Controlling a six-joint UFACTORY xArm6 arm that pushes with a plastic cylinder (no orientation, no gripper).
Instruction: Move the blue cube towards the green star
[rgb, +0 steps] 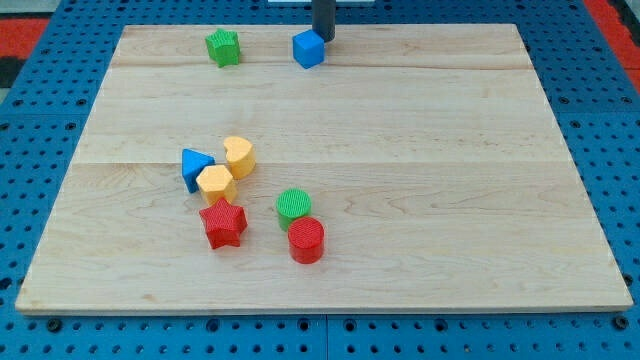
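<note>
Blue cube (309, 48) beside my tip (323, 38) (one green star (223, 47) near).

No legible text, label, brand, number or sign appears anywhere in the camera view. The wooden board (400, 200), the blue pegboard (600, 120) around it and the coloured blocks all carry plain, unmarked surfaces.
</note>
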